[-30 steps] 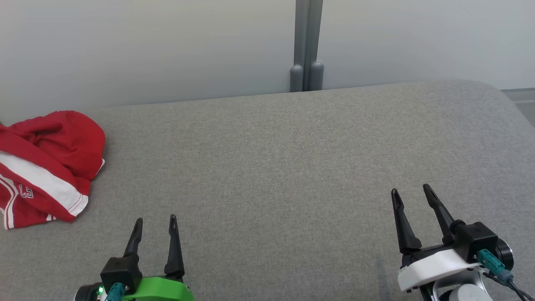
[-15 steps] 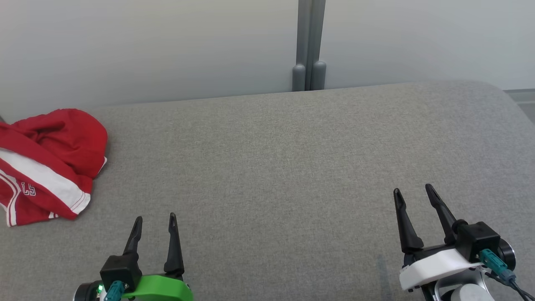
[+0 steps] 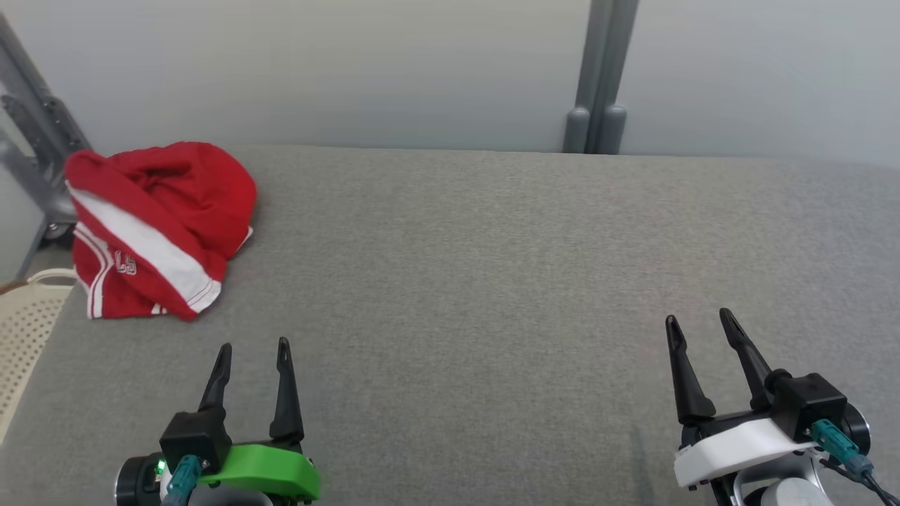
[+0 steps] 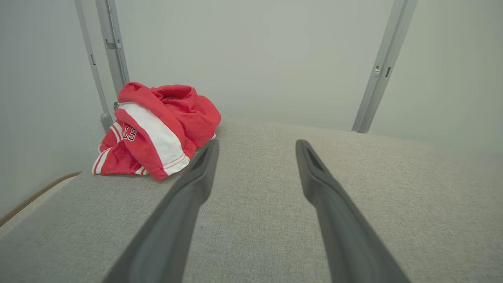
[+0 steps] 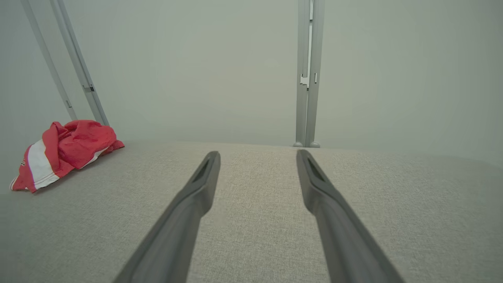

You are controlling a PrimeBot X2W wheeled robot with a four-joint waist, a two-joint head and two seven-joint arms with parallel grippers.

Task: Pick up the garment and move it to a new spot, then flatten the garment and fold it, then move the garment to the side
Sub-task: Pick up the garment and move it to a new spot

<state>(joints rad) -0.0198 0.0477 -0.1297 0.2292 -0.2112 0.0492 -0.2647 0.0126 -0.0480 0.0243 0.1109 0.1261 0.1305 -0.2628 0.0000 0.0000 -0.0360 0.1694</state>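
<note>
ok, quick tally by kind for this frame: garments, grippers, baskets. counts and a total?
Garments: 1, the red and white garment, crumpled at the far left of the grey padded surface
Grippers: 2, the left gripper and the right gripper, both open and empty
Baskets: 1, a cream perforated basket beside the surface's left edge
Total: 4

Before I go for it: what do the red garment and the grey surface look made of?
The red garment: soft matte cloth, possibly cotton jersey; it lies crumpled in loose folds, hem stitched. The grey surface: matte woven upholstery fabric; a fine heathered weave shows, and its rounded edge suggests padding.
</note>
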